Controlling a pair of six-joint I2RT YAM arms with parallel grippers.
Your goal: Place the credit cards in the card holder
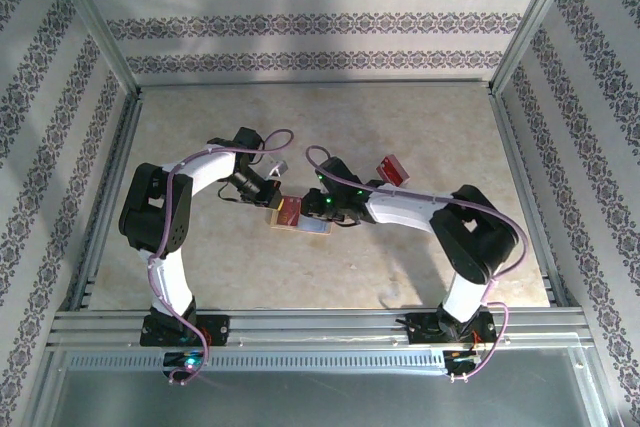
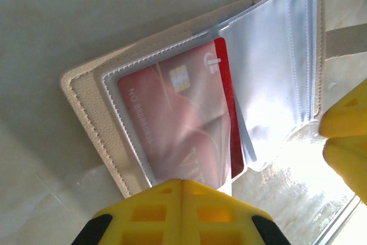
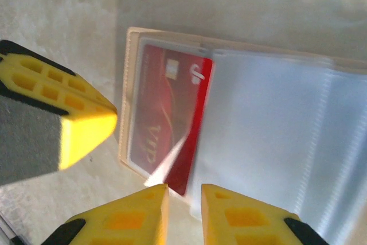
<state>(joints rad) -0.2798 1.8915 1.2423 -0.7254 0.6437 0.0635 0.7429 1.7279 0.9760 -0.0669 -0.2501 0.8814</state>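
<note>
The left tool (image 2: 182,186) sits closest, jaws together at the lower edge of the front sleeve (image 2: 189,136); I cannot tell whether it pinches it. The right tool (image 3: 183,190) has jaws slightly apart, with the card (image 3: 163,113) corner at the gap. On the counter (image 1: 400,117) the holder (image 2: 86,93) lies open between both tools. The card is mostly inside the sleeve, one red edge bare. A second card (image 1: 391,169) lies beyond the right arm.

Tan card holder (image 2: 86,93) open flat on worktop (image 1: 420,267), clear sleeves fanned out. Red credit card (image 2: 172,119) mostly inside front sleeve, one long edge sticking out. Second red card (image 1: 392,169) well apart.
</note>
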